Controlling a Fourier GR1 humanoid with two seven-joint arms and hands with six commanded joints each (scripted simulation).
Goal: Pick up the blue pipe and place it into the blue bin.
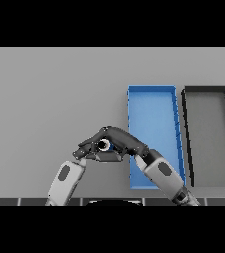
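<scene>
The right arm enters from the lower right and reaches leftward across the blue bin (151, 116). The right hand (120, 142) curls its fingers around the blue pipe (104, 145), just left of the bin. The left hand (85, 152) sits beside it, fingers indistinct.

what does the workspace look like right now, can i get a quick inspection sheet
surface: grey table, mostly bare on the robot's left side
job's things: blue pipe, only its round end shows between the two hands, left of the bin; blue bin, nothing seen inside its visible part
clutter: black bin to the right of the blue bin, nothing seen inside
grippers: right robot hand curled over the pipe; left robot hand beside it under the right one, fingers not clear
cables: nothing seen
surroundings: dark tiled floor beyond the table's near edge
</scene>
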